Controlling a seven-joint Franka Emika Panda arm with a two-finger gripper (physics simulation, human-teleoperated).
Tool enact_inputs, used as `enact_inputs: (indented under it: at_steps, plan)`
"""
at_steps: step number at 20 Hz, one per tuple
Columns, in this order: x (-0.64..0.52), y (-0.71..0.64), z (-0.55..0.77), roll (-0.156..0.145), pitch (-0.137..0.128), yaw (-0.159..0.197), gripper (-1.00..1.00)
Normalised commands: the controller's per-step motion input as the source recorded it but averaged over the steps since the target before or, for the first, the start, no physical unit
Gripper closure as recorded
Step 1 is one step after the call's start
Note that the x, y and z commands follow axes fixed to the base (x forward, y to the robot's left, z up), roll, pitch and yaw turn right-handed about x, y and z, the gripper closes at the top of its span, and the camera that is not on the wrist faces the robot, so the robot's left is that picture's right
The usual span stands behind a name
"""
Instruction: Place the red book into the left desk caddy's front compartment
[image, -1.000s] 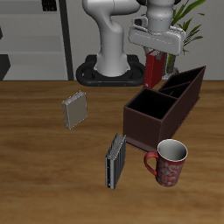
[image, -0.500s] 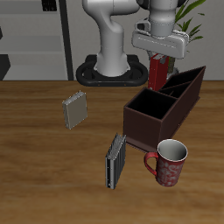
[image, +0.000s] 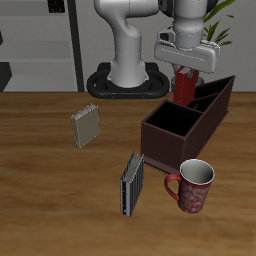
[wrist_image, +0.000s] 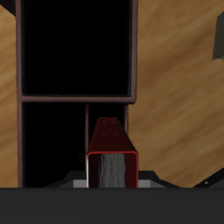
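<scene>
Gripper (image: 186, 72) w/ fingers clenched on the red book (image: 185, 86), held upright in the air above the left desk caddy (image: 165, 140), over its rear part. Wrist view: red book (wrist_image: 111, 156) hangs over the caddy's (wrist_image: 136, 52) dark compartments. Red mug (image: 194, 186) stands just beside the caddy's front end. Two grey books on desk (image: 50, 180): one (image: 86, 126) farther back, one (image: 132, 183) near the mug.

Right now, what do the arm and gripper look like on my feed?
The arm is glossy white with rounded, bulky segments, on a round dark base. The wrist section above the gripper is light grey, ending in a wide, flat grey hand body. No cables or markings are visible; the fingers show only as dark shapes.
</scene>
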Motion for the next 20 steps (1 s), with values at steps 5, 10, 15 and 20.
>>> enact_inputs:
  at_steps: [5,10,15,20]
  plan:
    - [0.04,0.02,-0.06,0.001,-0.003,-0.008,1.0]
    - [0.06,-0.05,-0.1,-0.005,0.015,-0.015,1.0]
    - [0.06,-0.03,-0.17,0.0,0.023,-0.023,1.0]
    - [0.05,0.06,-0.2,0.01,0.035,0.002,1.0]
